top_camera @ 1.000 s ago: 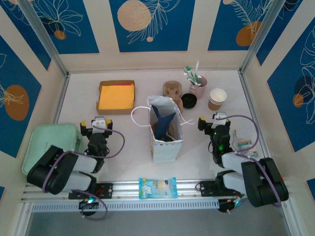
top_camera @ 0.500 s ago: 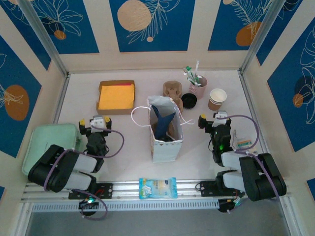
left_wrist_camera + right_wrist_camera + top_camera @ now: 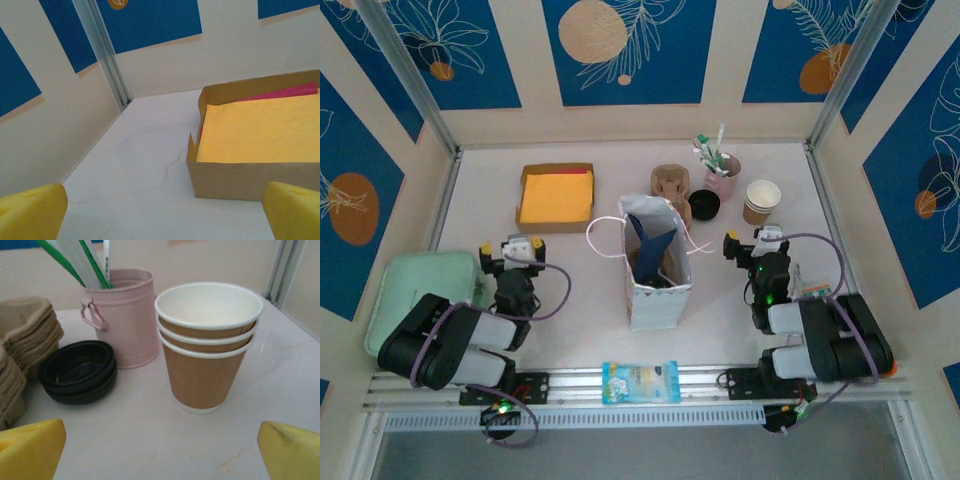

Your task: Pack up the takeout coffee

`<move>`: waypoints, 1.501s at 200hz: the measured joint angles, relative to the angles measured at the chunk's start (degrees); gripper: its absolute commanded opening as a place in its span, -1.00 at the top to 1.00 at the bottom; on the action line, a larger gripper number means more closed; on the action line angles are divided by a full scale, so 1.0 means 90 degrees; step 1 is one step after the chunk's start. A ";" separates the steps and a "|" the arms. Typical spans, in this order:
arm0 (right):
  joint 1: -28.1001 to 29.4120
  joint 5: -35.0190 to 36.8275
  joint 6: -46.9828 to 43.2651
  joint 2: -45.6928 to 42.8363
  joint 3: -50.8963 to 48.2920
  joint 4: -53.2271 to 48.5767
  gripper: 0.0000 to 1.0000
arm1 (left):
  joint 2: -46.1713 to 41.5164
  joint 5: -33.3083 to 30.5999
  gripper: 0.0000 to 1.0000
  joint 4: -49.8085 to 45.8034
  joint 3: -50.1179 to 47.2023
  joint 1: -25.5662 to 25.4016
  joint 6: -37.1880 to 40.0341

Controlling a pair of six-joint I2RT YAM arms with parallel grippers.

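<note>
White marbled table [image 3: 582, 292] — blue-panelled walls [image 3: 650, 80]

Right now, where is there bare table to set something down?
Bare table lies on the near side of the cardboard box, left of the paper bag; a narrower strip lies right of the bag. Crowded back right: cup carriers, black lids, pink cup, stacked cups.

Bare table [image 3: 280, 380] lies before the right gripper [image 3: 160, 452]; farther on, stacked cups [image 3: 207, 345], pink cup [image 3: 127, 320] and black lids [image 3: 77, 371] block passage.

left tool [image 3: 512, 250]: jaws spread wide, empty | right tool [image 3: 752, 243]: jaws spread wide, empty | both aimed forward, low
</note>
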 measured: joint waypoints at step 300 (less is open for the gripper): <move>-0.0391 -0.1302 -0.0175 0.0636 0.1749 -0.2052 -0.98 | 0.1540 0.2361 -0.99 -0.0126 0.0806 0.0758 -0.0029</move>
